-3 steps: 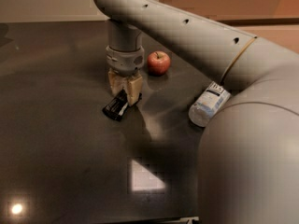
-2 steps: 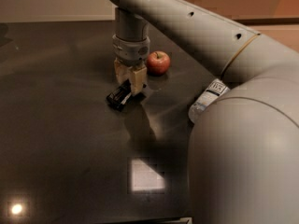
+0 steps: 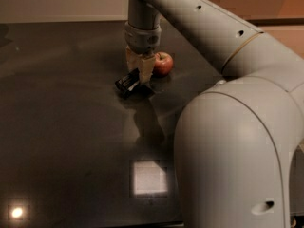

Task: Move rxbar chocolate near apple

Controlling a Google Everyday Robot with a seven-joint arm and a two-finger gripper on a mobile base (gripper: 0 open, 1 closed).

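Gripper point(image 3: 140, 75) pointing straight down over far part of counter point(image 3: 61, 127), fingers letting go of rxbar chocolate point(image 3: 126, 83). Bar tilted, dark end poking out left of fingers, low at counter surface; resting or just above, can't tell. Apple point(image 3: 163, 63) sits upright on counter just right of gripper. So bar already near apple, gripper between the two. Arm point(image 3: 228, 141) hogs right side of view. Bright square reflection point(image 3: 149, 177) on counter up front.

One dark table point(image 3: 57, 127) bears one rxbar chocolate point(image 3: 126, 84), one apple point(image 3: 163, 63) and two bright light reflections point(image 3: 149, 177), while one gripper point(image 3: 141, 76) hangs just beside the apple, letting go of the rxbar chocolate.
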